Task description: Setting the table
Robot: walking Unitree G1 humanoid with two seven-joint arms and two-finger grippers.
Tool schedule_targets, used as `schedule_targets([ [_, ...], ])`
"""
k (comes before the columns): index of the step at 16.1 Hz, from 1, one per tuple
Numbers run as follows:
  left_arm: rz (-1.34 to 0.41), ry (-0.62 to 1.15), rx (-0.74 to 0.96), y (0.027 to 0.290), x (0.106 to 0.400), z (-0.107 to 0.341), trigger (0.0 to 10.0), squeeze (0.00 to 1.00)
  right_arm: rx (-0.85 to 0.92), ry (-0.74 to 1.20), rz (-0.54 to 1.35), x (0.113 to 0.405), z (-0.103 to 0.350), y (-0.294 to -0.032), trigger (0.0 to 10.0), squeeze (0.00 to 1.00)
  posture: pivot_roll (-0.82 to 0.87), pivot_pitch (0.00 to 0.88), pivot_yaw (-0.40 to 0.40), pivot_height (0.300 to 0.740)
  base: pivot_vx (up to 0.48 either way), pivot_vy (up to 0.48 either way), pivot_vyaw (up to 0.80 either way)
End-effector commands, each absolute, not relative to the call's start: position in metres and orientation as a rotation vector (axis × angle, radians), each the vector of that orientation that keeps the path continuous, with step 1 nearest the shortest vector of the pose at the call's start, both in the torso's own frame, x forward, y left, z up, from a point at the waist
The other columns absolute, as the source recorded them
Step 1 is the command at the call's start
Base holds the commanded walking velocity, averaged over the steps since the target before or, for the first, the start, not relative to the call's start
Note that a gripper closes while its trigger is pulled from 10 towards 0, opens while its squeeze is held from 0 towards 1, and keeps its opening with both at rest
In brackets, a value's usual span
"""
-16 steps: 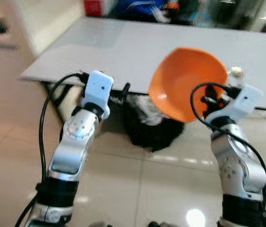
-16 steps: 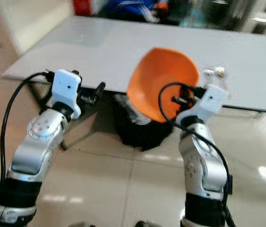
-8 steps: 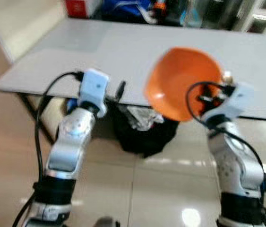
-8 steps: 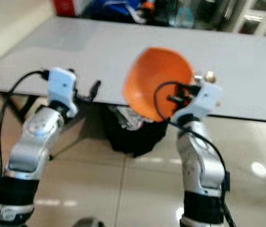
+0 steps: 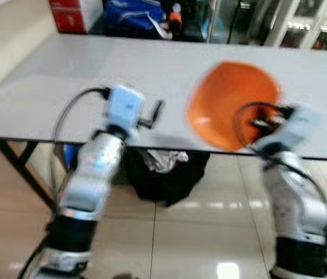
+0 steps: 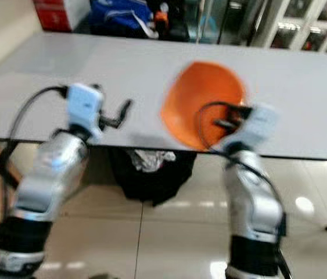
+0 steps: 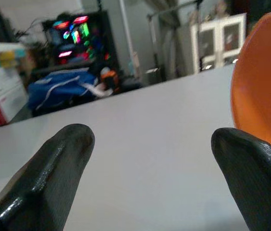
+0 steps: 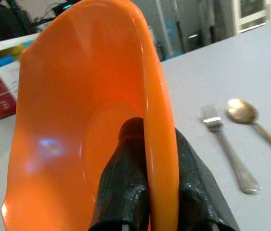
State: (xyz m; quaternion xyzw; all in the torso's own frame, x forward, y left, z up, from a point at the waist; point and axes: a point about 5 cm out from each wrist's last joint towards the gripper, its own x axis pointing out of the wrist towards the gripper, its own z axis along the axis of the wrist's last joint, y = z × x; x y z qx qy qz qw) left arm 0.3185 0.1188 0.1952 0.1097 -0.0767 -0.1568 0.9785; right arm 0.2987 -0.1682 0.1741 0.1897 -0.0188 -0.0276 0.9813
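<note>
**Orange bowl held on edge over the tabletop**

I see the orange bowl point(image 8: 82, 125) tipped up on its side, its hollow empty and turned toward my left. It hangs over the near part of the grey tabletop point(image 5: 93, 70), and I cannot tell whether its lower edge touches the surface. My right hand point(image 8: 149, 168) is clamped on the bowl's rim, one black finger point(image 8: 125, 173) inside the hollow and the other against the outer wall.

On the tabletop to the right of the bowl lie a fork point(image 8: 226, 144) and a spoon point(image 8: 251, 120), side by side and close together, near the bowl but not touching it.

My left hand point(image 7: 149, 173) is spread wide, the two black fingertips point(image 7: 63, 159) well apart and holding nothing. It sits low over the near edge of the tabletop, with the bowl's rim just beside one fingertip.

Under the tabletop a black bag point(image 5: 163, 174) with crumpled pale stuff in its mouth sits on the tiled floor point(image 5: 198, 232). Past the far edge I make out a blue bag point(image 5: 131, 11) and a red-and-white box point(image 5: 73, 14). The head views are smeared with motion blur
</note>
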Motion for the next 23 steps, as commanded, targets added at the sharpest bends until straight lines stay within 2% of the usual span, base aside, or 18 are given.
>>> schedule_targets([
  [1,-0.347,-0.168,0.215,0.11,0.318,0.198,10.0,0.0,0.376,-0.092,-0.091,0.299,0.185,-0.18,10.0,0.0,0.0,0.031,-0.028,0.74,0.368,0.0,0.0],
  [5,-0.354,-0.167,0.215,0.109,0.317,0.198,10.0,0.0,0.38,-0.085,-0.091,0.298,0.184,-0.18,10.0,0.0,0.0,0.033,-0.023,0.74,0.368,0.0,0.0],
  [7,-0.357,-0.166,0.215,0.109,0.317,0.198,10.0,0.0,0.389,-0.084,-0.084,0.298,0.183,-0.179,10.0,0.0,0.0,0.035,-0.022,0.74,0.368,0.0,-0.8],
  [19,-0.38,-0.158,0.22,0.108,0.315,0.197,10.0,0.0,0.386,-0.077,-0.112,0.293,0.179,-0.182,10.0,0.0,0.01,0.048,-0.016,0.74,0.368,0.0,0.0],
  [23,-0.384,-0.141,0.217,0.111,0.304,0.192,10.0,0.0,0.381,-0.086,-0.101,0.289,0.181,-0.181,10.0,0.0,0.02,0.085,-0.011,0.74,0.368,0.0,0.0],
])
